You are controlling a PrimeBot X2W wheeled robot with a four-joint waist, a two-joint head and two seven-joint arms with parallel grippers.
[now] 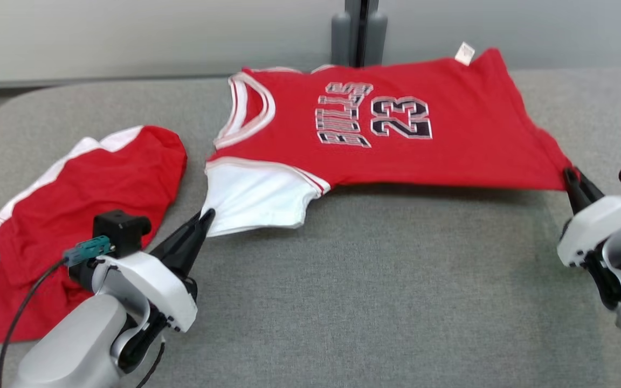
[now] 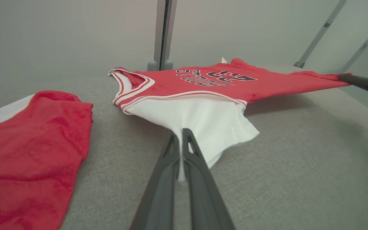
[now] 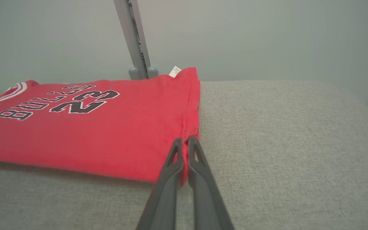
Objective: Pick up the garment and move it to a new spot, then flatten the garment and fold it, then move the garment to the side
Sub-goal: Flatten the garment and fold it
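left end effector [image 1: 206,215], head view: fingers pinched together on the edge of the white sleeve [image 1: 251,196] of the Bulls jersey [image 1: 397,145]
right end effector [image 1: 569,175], head view: closed on the near hem corner, red cloth between the tips
risk, head view: jersey is stretched between the two grips, near edge lifted off the table [image 1: 370,302], far side seems to rest on it. Pulling apart harder likely slips the thin sleeve pinch, and the near side drops in a wrinkle
risk 2, head view: red-and-white garment [image 1: 89,188] lies just beside the left arm, so a leftward sweep could drag it
jersey position, head view: toward the back of the table, print up, between the two end effectors, collar end toward the left one, hem toward the right one
left end effector [image 2: 180,132], left wrist view: shut, white sleeve [image 2: 203,121] cloth runs down between the fingers
risk, left wrist view: only the sleeve is held, not the red body, so a lift may bunch the sleeve and skew the fold line
jersey position, left wrist view: straight ahead of the tips, stretching off to the right end effector [image 2: 343,76] at the far corner
right end effector [image 3: 183,140], right wrist view: closed on the hem corner of the jersey [image 3: 91,134]
risk, right wrist view: bite sits right at the corner, so a tug could pop it free
jersey position, right wrist view: ahead and left of the tips, hem tag [image 3: 175,71] at the far corner
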